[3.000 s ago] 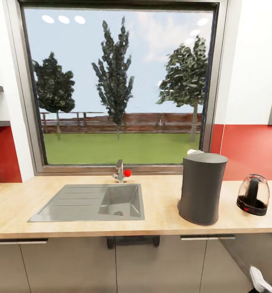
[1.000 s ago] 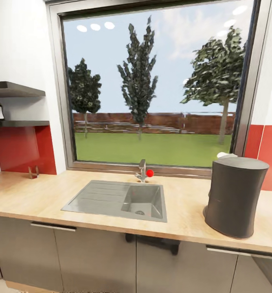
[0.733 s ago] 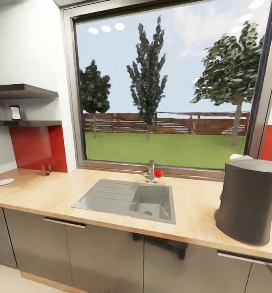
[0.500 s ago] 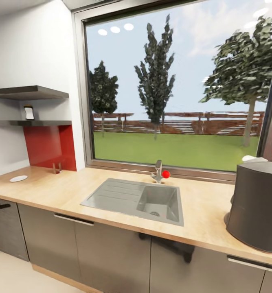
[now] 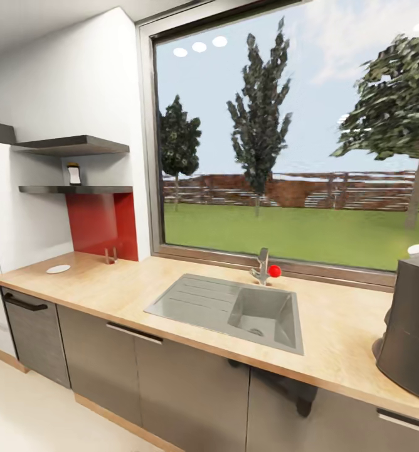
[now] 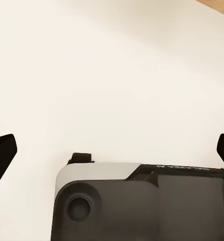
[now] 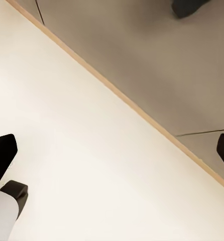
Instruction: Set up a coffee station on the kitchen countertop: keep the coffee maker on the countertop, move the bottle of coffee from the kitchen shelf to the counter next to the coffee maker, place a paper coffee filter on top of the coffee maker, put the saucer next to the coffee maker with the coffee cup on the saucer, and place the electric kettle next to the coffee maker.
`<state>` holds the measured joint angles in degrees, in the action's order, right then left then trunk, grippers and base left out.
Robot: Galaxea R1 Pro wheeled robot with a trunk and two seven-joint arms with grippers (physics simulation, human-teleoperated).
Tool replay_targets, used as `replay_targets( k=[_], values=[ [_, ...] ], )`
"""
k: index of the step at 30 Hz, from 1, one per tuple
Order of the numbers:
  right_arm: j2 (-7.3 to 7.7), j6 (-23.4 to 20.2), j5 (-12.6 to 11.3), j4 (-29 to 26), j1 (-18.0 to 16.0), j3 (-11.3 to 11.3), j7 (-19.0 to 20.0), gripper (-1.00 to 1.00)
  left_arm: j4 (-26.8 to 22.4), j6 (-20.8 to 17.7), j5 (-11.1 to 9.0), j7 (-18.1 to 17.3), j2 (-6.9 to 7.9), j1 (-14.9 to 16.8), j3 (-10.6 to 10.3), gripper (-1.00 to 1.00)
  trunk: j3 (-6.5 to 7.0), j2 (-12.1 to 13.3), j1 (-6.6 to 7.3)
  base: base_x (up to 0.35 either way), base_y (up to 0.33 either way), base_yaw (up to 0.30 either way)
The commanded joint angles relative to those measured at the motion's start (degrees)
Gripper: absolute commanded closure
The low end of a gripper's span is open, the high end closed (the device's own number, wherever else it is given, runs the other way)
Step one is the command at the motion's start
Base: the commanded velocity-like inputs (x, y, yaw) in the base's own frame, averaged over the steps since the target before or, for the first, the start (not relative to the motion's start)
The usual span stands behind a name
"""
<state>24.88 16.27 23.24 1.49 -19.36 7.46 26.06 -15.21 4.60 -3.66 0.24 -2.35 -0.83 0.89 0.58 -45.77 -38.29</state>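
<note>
The light wood-grain desk is running from the left wall to the right edge of the head view, with glossy dark grey cabinet fronts below it. A grey sink is sitting set into it below the big window, and a tap with a red knob is standing at the sink's back edge.

The coffee maker is standing on the desk at the far right, cut off by the picture's edge; something pale is showing at its top, too little of it to name.

The saucer is lying flat on the desk near its left end, well apart from the coffee maker. The bottle of coffee is standing upright on the lower kitchen shelf, above the red splashback. A small glass coffee cup is standing on the desk at the foot of that splashback.

The left tool is hanging over the pale floor with its two dark fingertips spread wide, gripping nothing. The right tool is likewise spread wide with nothing between its fingertips, pointing down at the floor where it meets the wooden plinth strip and the grey cabinet front.
</note>
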Motion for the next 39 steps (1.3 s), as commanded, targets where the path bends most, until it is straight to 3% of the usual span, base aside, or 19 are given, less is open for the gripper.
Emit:
replay_targets(
  k=[1,11,17,24,39],
  values=[
    [-0.16,0.27,0.49,0.18,-0.06,0.50,0.07,-1.00,-0.08,0.06,-0.38,0.03,-0.02,-0.05,0.07,-1.00,0.01,-0.01,-0.01,0.000,0.000,0.034],
    [-2.39,0.25,0.48,0.86,-0.06,0.53,0.04,-1.00,-0.08,0.06,-0.38,0.03,-0.02,-0.05,0.07,-1.00,0.01,-0.01,-0.01,0.143,0.144,0.009],
    [-2.71,0.25,0.47,1.36,-0.06,0.54,0.04,-1.00,-0.08,0.06,-0.38,0.03,-0.02,-0.05,0.06,-1.00,0.01,-0.01,-0.01,0.072,0.102,0.001],
    [-4.88,0.41,0.49,1.57,0.89,0.44,0.67,-1.00,-0.15,0.32,-0.47,-0.14,-0.80,-0.05,0.14,-1.00,0.01,-0.01,-0.01,0.000,0.000,0.000],
    [-4.88,0.41,0.49,1.57,0.89,0.44,0.67,-1.00,-0.15,0.32,-0.47,-0.14,-0.80,-0.05,0.14,-1.00,0.01,-0.01,-0.01,0.000,0.000,0.000]
  ],
)
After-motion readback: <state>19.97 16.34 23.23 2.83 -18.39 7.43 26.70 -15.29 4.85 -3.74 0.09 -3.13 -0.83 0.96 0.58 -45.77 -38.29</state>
